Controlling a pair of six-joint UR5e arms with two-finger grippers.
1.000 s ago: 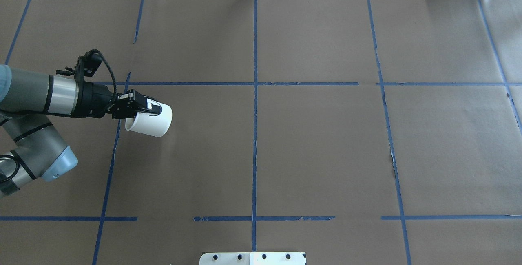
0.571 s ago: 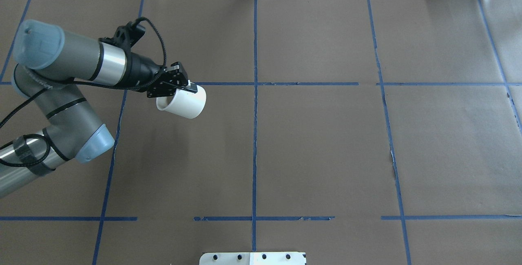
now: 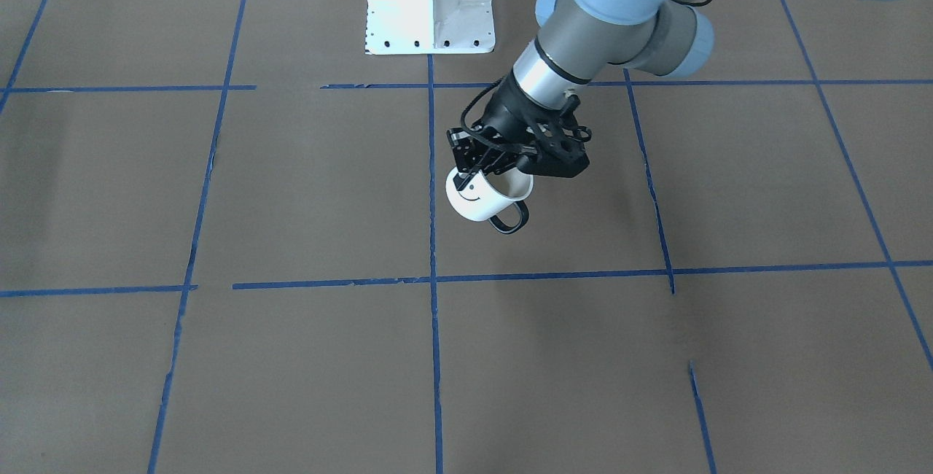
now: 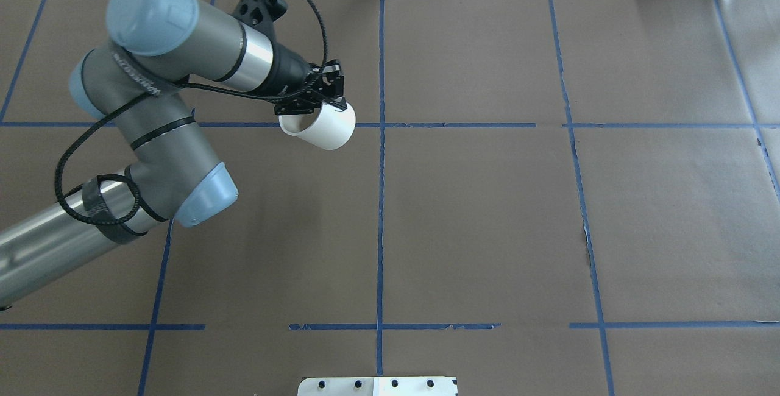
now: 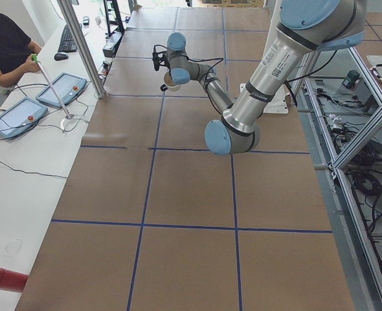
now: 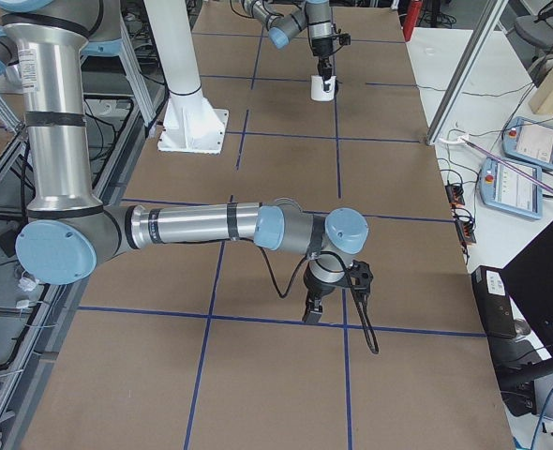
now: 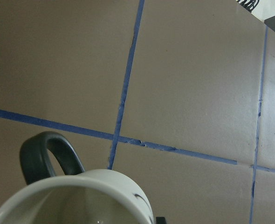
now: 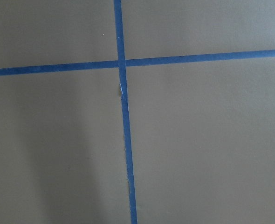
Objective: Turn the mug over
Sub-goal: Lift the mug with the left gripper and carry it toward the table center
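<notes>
My left gripper (image 4: 326,102) is shut on the rim of the white mug (image 4: 321,127) and holds it tilted above the brown table, just left of the centre tape line. In the front-facing view the mug (image 3: 482,197) shows its black smiley face and its black handle (image 3: 508,222) hanging at the lower side, under the left gripper (image 3: 472,171). The left wrist view shows the mug's rim (image 7: 81,196) and handle (image 7: 44,154). My right gripper (image 6: 314,314) shows only in the exterior right view, low over the table, and it is open.
The brown paper table carries a grid of blue tape lines (image 4: 381,201). The white robot base plate (image 3: 428,0) sits at the robot's edge of the table. An operator (image 5: 3,45) and control tablets (image 5: 61,89) are beyond the far edge.
My left arm has swung forward and to the right with the mug in its grip, from the table's left side to near the centre line.
</notes>
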